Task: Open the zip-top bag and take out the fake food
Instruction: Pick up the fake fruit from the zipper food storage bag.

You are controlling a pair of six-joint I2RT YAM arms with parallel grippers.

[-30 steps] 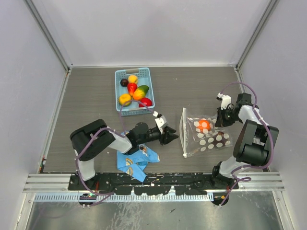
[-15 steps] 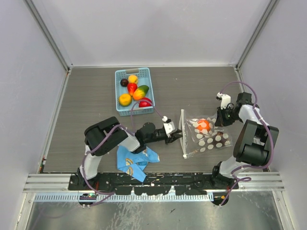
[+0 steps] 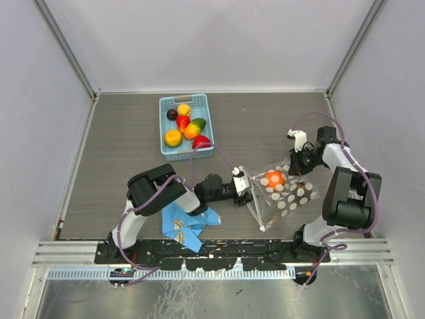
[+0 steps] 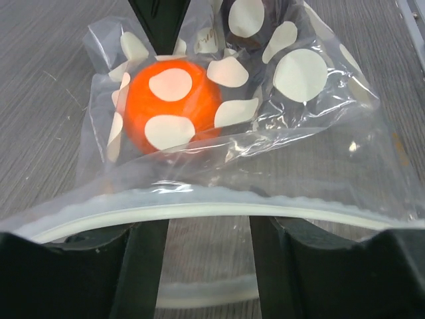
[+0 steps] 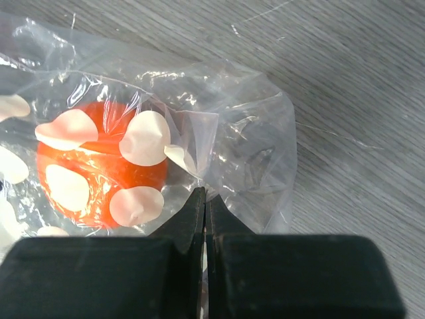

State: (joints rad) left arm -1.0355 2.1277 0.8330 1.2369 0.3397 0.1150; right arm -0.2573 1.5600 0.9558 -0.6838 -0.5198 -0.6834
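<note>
The zip-top bag [image 3: 292, 198] lies right of centre with an orange fake food piece [image 3: 274, 178] inside. My left gripper [image 3: 244, 187] is open at the bag's white zip strip [image 4: 199, 211]. In the left wrist view the upper strip lies across its fingertips and the lower strip shows between them. The orange piece [image 4: 172, 106] sits just beyond. My right gripper [image 3: 297, 163] is shut on the bag's far edge [image 5: 252, 139], beside the orange piece [image 5: 86, 166]. Several other fake food pieces [image 3: 184, 126] lie in the basket.
The light blue basket [image 3: 164, 133] stands at the back left of centre. A blue cartoon-print cloth [image 3: 186, 224] lies by the left arm near the front edge. Grey walls close in the table on three sides.
My left gripper has moved right to the bag's zip edge and its fingertips have reached the mouth. My right gripper has pulled the far edge left, and the bag has turned.
</note>
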